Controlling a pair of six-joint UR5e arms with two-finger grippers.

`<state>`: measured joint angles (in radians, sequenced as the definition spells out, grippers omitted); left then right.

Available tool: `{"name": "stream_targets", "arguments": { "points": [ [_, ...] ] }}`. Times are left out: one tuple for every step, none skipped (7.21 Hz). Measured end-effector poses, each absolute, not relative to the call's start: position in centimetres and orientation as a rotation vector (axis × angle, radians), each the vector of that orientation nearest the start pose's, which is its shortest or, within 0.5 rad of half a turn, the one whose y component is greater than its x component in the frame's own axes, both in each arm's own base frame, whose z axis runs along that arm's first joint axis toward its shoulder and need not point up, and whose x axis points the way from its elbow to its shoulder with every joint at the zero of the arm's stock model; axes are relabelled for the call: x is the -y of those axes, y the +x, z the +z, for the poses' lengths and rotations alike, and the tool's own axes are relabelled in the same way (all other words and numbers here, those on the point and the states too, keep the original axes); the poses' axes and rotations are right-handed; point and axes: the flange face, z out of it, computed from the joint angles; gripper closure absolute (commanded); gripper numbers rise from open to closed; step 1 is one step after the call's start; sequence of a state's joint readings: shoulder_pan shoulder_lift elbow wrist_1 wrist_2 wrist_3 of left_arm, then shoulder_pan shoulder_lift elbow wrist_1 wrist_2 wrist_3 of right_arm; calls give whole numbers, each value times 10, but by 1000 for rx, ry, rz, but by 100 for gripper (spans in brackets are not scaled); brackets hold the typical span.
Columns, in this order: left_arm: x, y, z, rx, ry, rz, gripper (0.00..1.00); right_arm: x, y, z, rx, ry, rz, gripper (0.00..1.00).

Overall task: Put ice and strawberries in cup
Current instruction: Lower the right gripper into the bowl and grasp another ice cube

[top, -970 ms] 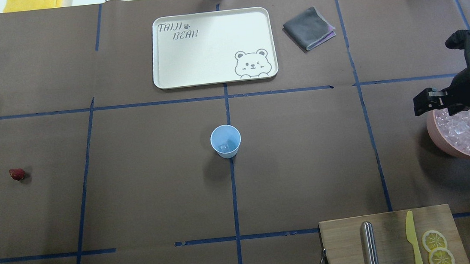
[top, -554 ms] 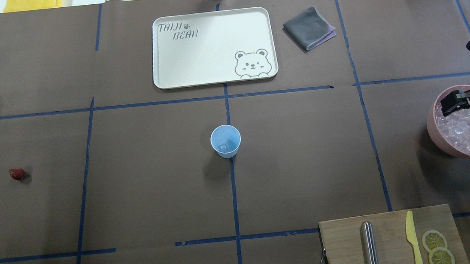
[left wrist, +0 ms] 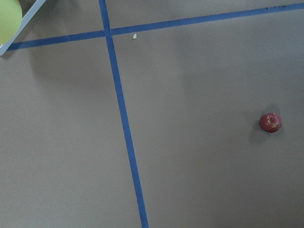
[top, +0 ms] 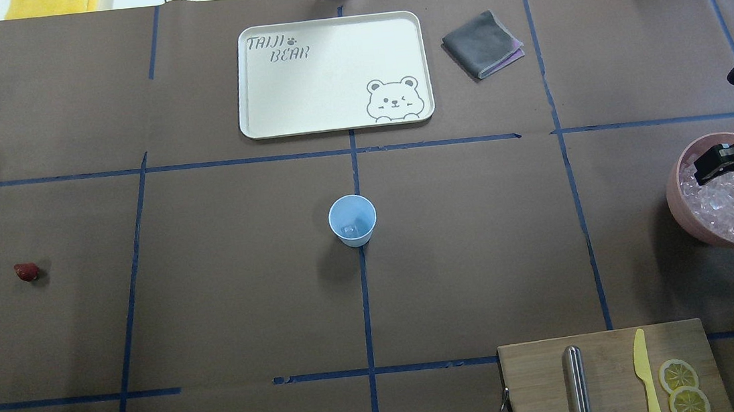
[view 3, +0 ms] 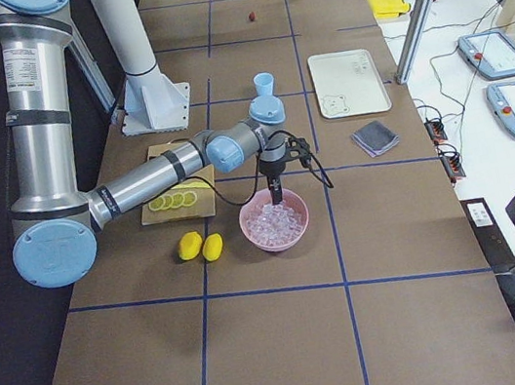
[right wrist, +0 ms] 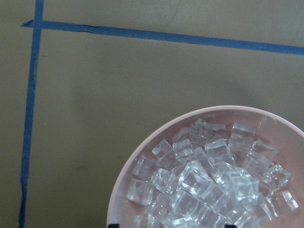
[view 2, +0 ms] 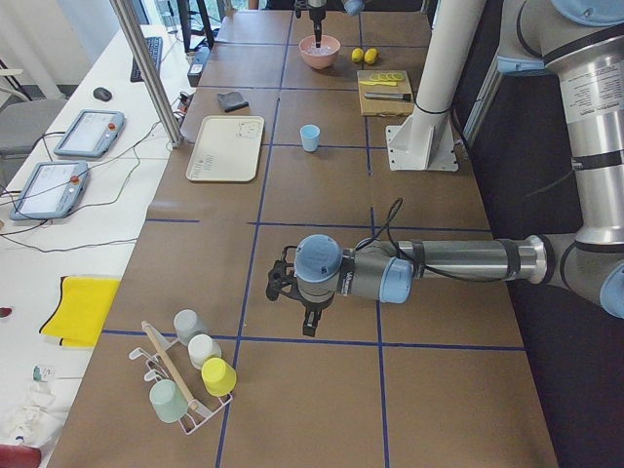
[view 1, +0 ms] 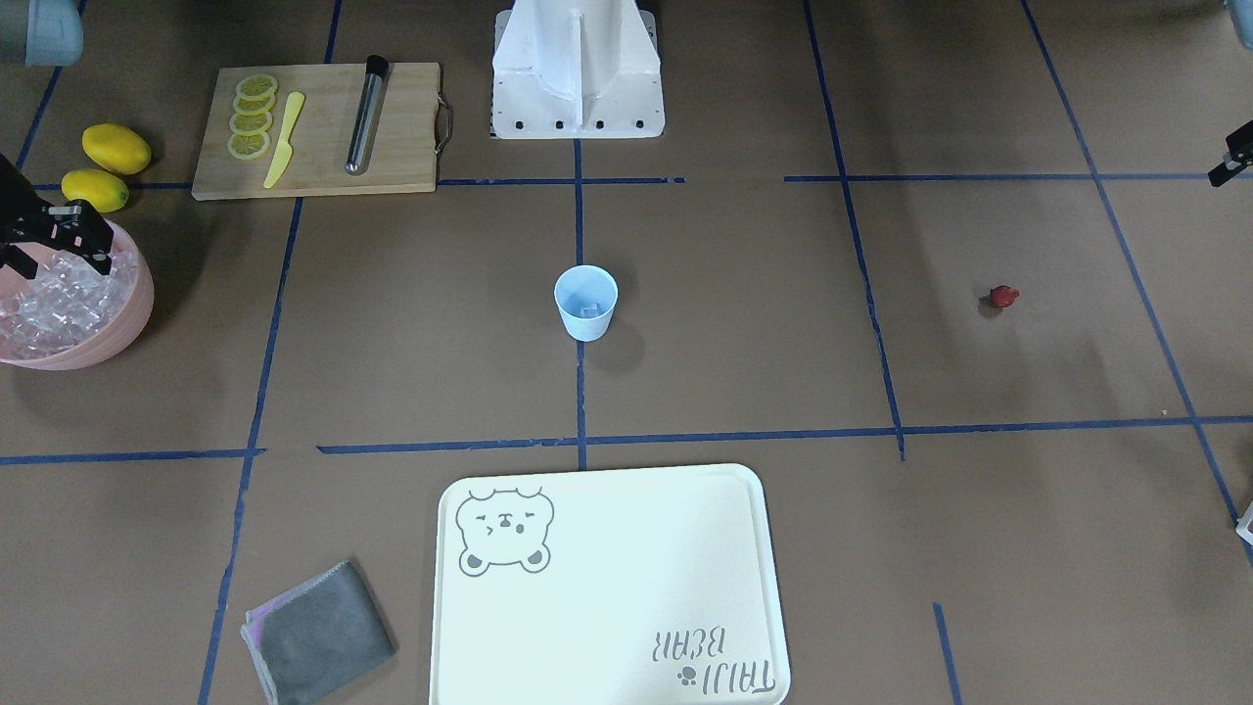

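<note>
Spreading its two black fingers wide, the right gripper (view 1: 54, 257) points down into the heap and has nothing between them; the wrist view shows the two tips at the lower edge with ice between.

Under it lie the small, clear, glassy ice cubes (right wrist: 204, 185), piled loose in the large round pink bowl (right wrist: 124, 180) at the table's right end. They look hard, light and slick. A cube is best taken by two flat opposite faces, and one lying free on top of the pile is the safer choice. A pinch across corners would likely let it shoot out, and the neighbours will probably shift.

The small pale-blue tapered plastic cup (top: 352, 219) stands upright at the table's middle, well apart from the bowl. What seems to be one cube lies in its bottom. It looks light enough to tip if knocked.

The tiny dark-red strawberry piece (left wrist: 270, 122) lies alone on the brown paper table cover (top: 214, 301), far to the robot's left. It is rounded, so it may roll; a hold across its widest part looks best. The left gripper (view 2: 308, 324) hangs over that end, but I cannot tell how far open it is.
</note>
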<state>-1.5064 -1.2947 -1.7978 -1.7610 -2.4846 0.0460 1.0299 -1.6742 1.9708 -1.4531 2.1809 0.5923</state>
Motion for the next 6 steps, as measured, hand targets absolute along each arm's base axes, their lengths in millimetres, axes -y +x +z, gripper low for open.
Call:
{"name": "stream_targets", "arguments": {
  "points": [
    [386,-30,637,-915,123,167,0,430,-170,512,720,3,-77,24],
    [386,-30,636,-915,124,167,0,430,-170,518,721,-11,-75,24],
    [387,-30,636,-915,125,168,0,431,-171,521,726,-22,-76,23],
    [387,-30,636,-915,125,168,0,431,-172,523,728,-28,-77,23],
    [387,-30,635,-915,128,169,0,431,-173,526,726,-35,-75,23],
    [387,-30,635,-915,133,171,0,432,-173,531,722,-44,-73,23]
  ]
}}
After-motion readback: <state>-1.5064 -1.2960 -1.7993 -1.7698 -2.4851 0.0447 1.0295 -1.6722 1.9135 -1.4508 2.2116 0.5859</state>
